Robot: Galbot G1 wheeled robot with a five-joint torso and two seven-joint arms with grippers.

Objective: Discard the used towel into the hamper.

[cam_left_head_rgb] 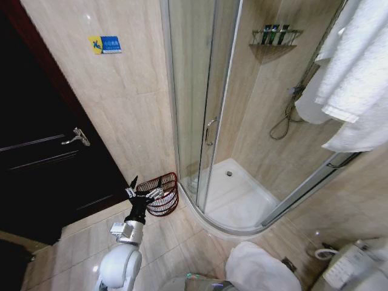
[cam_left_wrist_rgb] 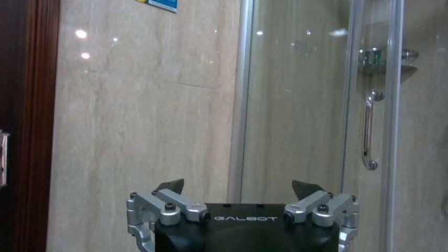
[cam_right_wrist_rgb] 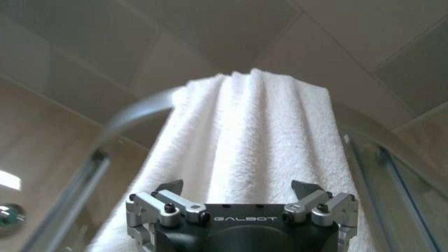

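Observation:
A white towel [cam_left_head_rgb: 354,73] hangs over the chrome top rail of the shower enclosure at the upper right. In the right wrist view the same towel [cam_right_wrist_rgb: 259,131] drapes in folds over the rail just beyond my right gripper [cam_right_wrist_rgb: 238,185], which is open and holds nothing. The hamper [cam_left_head_rgb: 162,193], a small dark red wire basket, stands on the floor against the wall beside the shower door. My left gripper [cam_left_head_rgb: 147,188] hovers at the hamper's left side, open and empty. The left wrist view shows that gripper [cam_left_wrist_rgb: 238,186] facing the beige wall.
A dark door [cam_left_head_rgb: 42,163] with a lever handle fills the left. The glass shower door [cam_left_head_rgb: 203,115] with its handle stands right of the hamper. A white cloth heap [cam_left_head_rgb: 260,270] lies at the bottom, and a toilet [cam_left_head_rgb: 357,267] sits in the lower right corner.

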